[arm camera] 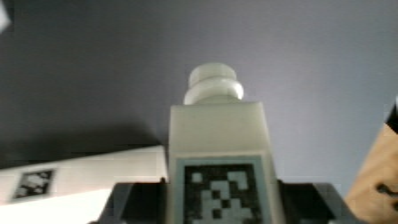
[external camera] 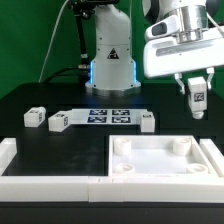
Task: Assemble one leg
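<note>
Holding 1 leg (external camera: 198, 103) clamped between its fingers, the gripper (external camera: 196, 92) hangs in the air at the exterior view's right, clear of the table. Leg axis: tilted, in line with the fingers. The wrist view shows the tag face toward the camera and the rounded pin (arm camera: 214, 80) pointing away from it, down toward the table. Governing relation: the tray (external camera: 160, 165) lies below the leg and toward the exterior view's left, and its nearest corner hole (external camera: 182, 147) is not quite under the pin. Judgement: the next move calls for a small shift toward that hole, then a straight descent with the axis brought vertical; any tilt risks the pin catching the rim. 3 spare legs (external camera: 58, 122) lie on the table near the marker board (external camera: 110, 115), well apart from the gripper.
</note>
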`<state>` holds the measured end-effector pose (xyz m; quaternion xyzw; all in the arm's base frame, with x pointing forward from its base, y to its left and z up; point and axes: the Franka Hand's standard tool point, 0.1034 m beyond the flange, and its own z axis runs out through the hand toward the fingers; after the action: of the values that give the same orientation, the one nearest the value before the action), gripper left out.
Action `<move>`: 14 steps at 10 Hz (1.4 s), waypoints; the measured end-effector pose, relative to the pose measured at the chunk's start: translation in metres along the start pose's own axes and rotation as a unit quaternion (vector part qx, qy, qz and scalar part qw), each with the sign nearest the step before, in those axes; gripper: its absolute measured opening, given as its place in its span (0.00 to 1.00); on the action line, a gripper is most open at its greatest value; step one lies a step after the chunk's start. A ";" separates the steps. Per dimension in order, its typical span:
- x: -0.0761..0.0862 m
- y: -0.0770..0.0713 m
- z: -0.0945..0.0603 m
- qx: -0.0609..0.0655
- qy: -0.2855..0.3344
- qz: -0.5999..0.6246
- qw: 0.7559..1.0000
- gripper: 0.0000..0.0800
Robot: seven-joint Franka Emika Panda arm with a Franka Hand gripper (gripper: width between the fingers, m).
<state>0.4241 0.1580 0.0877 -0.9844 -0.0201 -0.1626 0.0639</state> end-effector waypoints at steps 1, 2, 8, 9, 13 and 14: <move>0.013 0.004 -0.005 -0.002 0.005 -0.019 1.000 0.36; 0.018 0.007 -0.007 -0.003 0.007 -0.039 0.999 0.36; 0.031 0.015 -0.007 -0.007 -0.001 -0.049 0.999 0.36; 0.047 0.028 -0.007 -0.011 -0.004 -0.081 0.997 0.36; 0.137 0.048 0.006 -0.009 0.016 -0.083 0.996 0.36; 0.149 0.052 0.019 -0.008 0.019 -0.080 0.997 0.36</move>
<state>0.5741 0.1119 0.1122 -0.9770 -0.0962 -0.1856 0.0430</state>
